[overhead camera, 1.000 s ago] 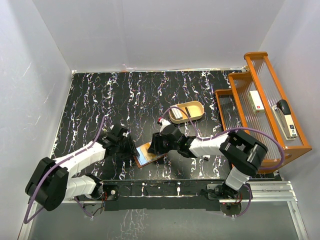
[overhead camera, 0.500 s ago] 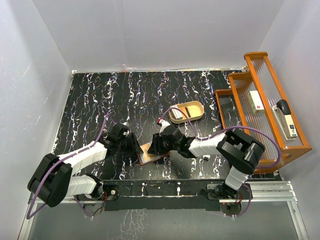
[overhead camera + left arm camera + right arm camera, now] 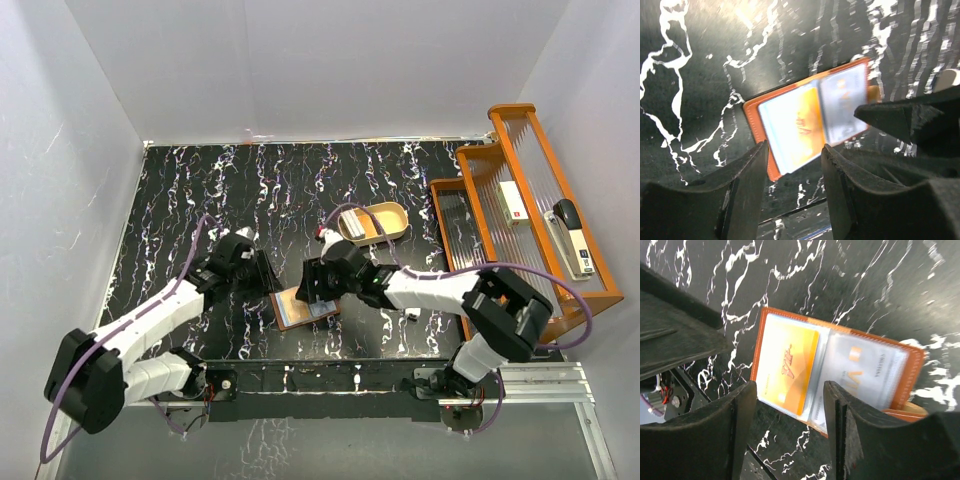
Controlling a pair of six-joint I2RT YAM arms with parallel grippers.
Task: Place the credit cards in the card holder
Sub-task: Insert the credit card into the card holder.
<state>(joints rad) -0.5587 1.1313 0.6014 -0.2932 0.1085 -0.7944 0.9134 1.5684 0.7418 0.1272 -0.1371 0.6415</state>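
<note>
The left fingers (image 3: 745, 192) and right fingers (image 3: 737, 435) are hanging open and empty, the wallet (image 3: 757, 351) lying below both pairs, holding an orange card (image 3: 787, 365) and a pale card (image 3: 860, 374).

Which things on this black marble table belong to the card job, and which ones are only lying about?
For the job: open brown leather wallet; orange plastic card and pale grey card, both inside it; tan oval tray with white cards.

Only lying about: orange wooden rack holding a black-and-white stapler and a small white box.
</note>
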